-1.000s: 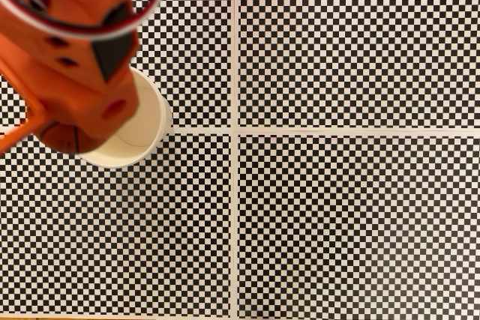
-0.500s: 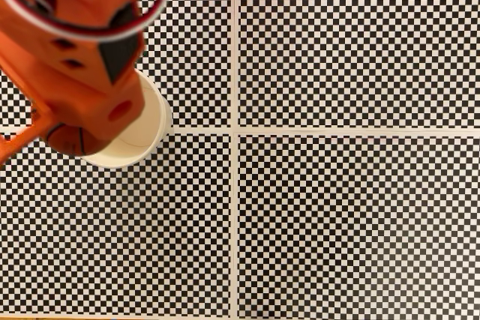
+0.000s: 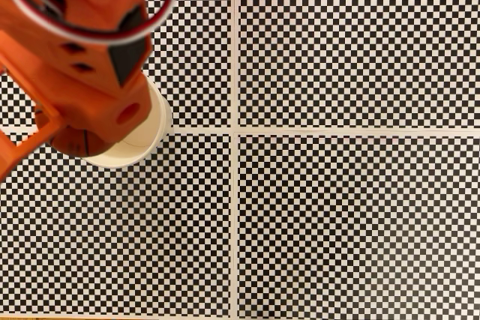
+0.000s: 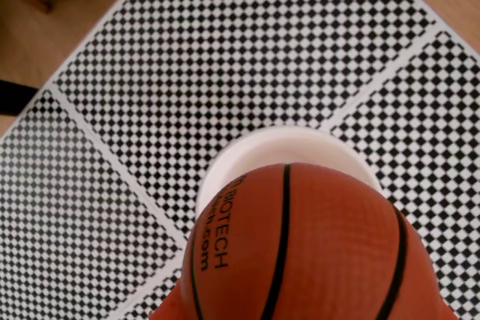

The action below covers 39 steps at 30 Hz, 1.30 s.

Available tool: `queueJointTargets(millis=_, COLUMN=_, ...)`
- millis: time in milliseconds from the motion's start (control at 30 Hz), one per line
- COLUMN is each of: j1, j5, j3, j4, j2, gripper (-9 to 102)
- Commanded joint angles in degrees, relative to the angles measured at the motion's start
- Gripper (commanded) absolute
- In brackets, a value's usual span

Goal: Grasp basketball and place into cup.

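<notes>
**Ball over the rim, drop not yet safe**

In the fixed view, starting at the left edge, the orange arm (image 3: 82, 58) slants down from about 11 o'clock and covers most of the cup (image 3: 146, 136), which stands at roughly 9 o'clock on the checkered mat (image 3: 352, 215). The basketball (image 3: 75, 142) peeks out beneath the arm at the cup's 8 o'clock side, seemingly over the rim rather than over the centre. The gripper's fingertips are hidden in both views; since the ball hangs close under the wrist camera, I judge the gripper is closed on it, though the jaws themselves cannot be seen.

The main risk: released here, the ball could strike the rolled rim, bounce off onto the mat and roll away, or tip the light paper cup. Pushing down while off-centre could also shove the cup sideways.

In the wrist view the basketball (image 4: 300, 249) fills the lower middle, with the cup (image 4: 289, 144) showing behind it toward 12 o'clock. What shows of the cup's inside looks plain and bare; the rest is hidden, so I cannot say for certain it holds nothing.
</notes>
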Motion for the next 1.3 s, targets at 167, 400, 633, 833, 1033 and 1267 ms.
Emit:
queueJointTargets(millis=167, j1=-0.44, j5=-0.35, j3=-2.02, j4=0.18, j2=1.49, gripper=34)
queueJointTargets(millis=400, j1=-0.70, j5=-0.35, j3=-2.29, j4=0.00, j2=1.23, gripper=37)
queueJointTargets(millis=633, j1=-0.79, j5=-0.88, j3=-2.11, j4=-0.44, j2=1.05, gripper=38)
queueJointTargets(millis=833, j1=-0.88, j5=-1.14, j3=-2.11, j4=-0.53, j2=0.53, gripper=40)
queueJointTargets(millis=1033, j1=-0.97, j5=-1.05, j3=-2.29, j4=-0.53, j2=0.44, gripper=40)
queueJointTargets(millis=1267, j1=-1.23, j5=-0.97, j3=-2.29, j4=0.00, j2=0.88, gripper=39)
